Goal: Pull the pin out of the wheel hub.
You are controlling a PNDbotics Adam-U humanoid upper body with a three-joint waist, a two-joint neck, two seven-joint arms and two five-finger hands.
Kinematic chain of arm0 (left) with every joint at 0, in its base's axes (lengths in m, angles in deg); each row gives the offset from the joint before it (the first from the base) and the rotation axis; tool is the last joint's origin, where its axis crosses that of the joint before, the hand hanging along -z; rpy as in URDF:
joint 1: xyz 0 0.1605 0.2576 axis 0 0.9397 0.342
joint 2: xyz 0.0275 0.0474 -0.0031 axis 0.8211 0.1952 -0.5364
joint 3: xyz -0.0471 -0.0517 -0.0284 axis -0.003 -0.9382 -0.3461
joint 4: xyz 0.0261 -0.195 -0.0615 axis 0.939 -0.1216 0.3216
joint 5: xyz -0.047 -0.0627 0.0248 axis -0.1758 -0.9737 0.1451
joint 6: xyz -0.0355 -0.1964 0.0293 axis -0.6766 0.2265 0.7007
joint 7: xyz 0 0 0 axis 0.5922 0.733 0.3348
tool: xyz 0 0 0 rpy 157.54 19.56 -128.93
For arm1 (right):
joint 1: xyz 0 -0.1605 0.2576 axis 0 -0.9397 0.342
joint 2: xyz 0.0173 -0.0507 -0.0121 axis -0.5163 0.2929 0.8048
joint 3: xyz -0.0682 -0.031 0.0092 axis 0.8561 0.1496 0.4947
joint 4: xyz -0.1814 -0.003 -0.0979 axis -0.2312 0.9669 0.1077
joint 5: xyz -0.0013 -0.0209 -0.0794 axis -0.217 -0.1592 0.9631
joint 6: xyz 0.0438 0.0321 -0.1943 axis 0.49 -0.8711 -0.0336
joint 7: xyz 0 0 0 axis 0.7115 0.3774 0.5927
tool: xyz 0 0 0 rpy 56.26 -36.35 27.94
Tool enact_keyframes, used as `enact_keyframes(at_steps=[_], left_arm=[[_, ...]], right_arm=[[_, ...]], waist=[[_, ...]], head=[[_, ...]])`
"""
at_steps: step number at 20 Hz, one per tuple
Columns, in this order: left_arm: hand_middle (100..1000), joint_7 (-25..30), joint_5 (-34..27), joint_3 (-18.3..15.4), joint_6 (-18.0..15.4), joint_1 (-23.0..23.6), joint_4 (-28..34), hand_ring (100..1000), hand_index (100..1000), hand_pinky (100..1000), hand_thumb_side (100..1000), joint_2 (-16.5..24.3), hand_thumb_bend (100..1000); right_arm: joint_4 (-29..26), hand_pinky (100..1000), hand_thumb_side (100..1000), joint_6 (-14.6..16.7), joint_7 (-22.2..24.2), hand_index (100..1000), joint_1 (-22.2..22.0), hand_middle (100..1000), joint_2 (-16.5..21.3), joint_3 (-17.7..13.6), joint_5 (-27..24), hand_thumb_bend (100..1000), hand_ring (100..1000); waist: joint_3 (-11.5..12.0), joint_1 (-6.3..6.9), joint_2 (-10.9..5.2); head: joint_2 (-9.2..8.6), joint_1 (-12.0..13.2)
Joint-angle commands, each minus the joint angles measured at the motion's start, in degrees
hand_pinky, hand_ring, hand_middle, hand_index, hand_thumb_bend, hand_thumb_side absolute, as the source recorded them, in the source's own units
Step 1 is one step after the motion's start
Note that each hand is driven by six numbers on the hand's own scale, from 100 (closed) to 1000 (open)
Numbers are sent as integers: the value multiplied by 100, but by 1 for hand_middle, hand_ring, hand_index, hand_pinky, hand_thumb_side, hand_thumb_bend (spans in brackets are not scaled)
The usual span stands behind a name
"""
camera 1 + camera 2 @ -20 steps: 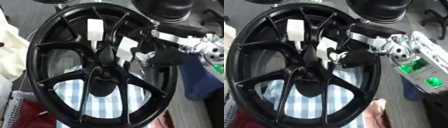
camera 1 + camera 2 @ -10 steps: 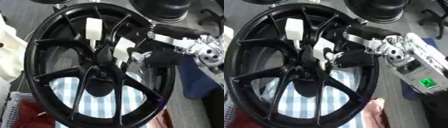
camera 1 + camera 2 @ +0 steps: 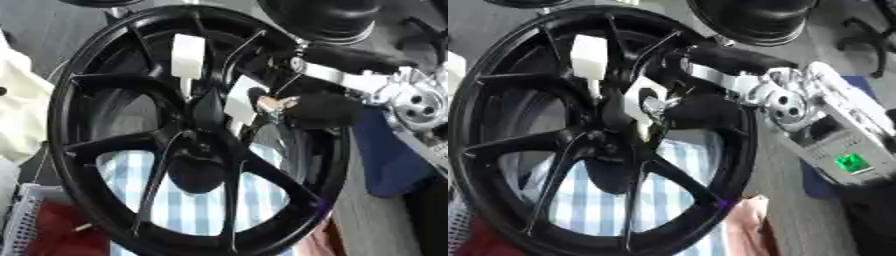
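A grey floor shows around a blue-and-white checked cloth, seen through the spokes of a big black wheel hub that lies flat on the cloth and fills most of both views. Towards the left edge lies a pale cream cloth, and at the near left corner a white mesh basket with something red beside it. A dark blue cloth lies at the right edge, and a pinkish cloth shows at the near edge just beside the rim. Beyond the hub, at the far edge, sits a round black object.

Two white pins show among the spokes: an upper white pin with a blocky head and thin stem, pointing down towards the hub centre, and a second white pin just right of the centre boss.

The right robot hand comes in from the right through the spoke gap, its black fingers curled and closed around the head of the second white pin, with its silver wrist and a green-lit arm housing trailing behind to the right. Whether the pin's stem is seated in the hub or already free cannot be told. The left robot hand shows in neither view.
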Motion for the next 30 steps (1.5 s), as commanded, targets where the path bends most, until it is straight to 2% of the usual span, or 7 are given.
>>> enact_keyframes(at_steps=[1,25,29,30], left_arm=[[594,-18,19,-38,4,-17,125,809,724,613,843,76,106],[596,-19,-54,-33,-43,-60,125,809,723,614,843,86,110],[596,-12,-61,-31,-38,-64,125,809,723,614,844,88,111],[596,-14,-62,-32,-38,-65,125,809,723,614,845,88,110]], right_arm=[[-74,917,938,-315,265,958,58,718,30,4,56,100,929],[301,915,937,-158,408,956,5,732,-144,318,491,100,933],[366,910,884,-96,405,945,-6,727,-168,338,569,100,928],[377,906,848,-86,402,940,-12,721,-169,335,581,100,923]], waist=[[-19,30,-161],[87,-49,-156],[97,-57,-138],[98,-57,-134]], head=[[51,12],[46,-40],[38,-47],[36,-46]])
